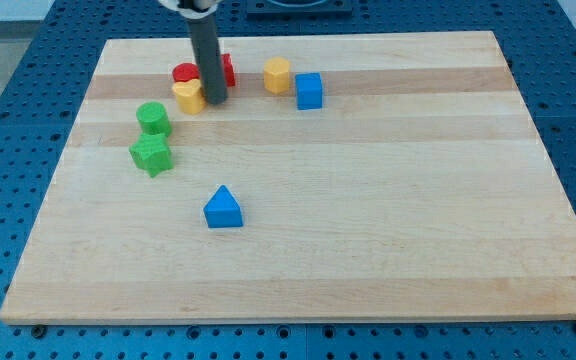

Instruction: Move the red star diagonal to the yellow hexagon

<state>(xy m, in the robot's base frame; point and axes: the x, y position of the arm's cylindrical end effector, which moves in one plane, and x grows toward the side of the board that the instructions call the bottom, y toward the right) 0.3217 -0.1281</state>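
Note:
The red star (228,70) lies near the view's top, mostly hidden behind my rod, so its shape is hard to make out. The yellow hexagon (277,75) sits a short way to its right, apart from it. My tip (215,102) rests on the board just below the red star and against the right side of a yellow heart. A red cylinder (184,72) stands just left of the rod, touching the yellow block's top.
A blue cube (309,90) sits right next to the yellow hexagon, at its lower right. A green cylinder (153,118) and a green star (151,154) stand at the left. A blue triangle (223,207) lies mid-board. The wooden board (388,230) lies on a blue perforated table.

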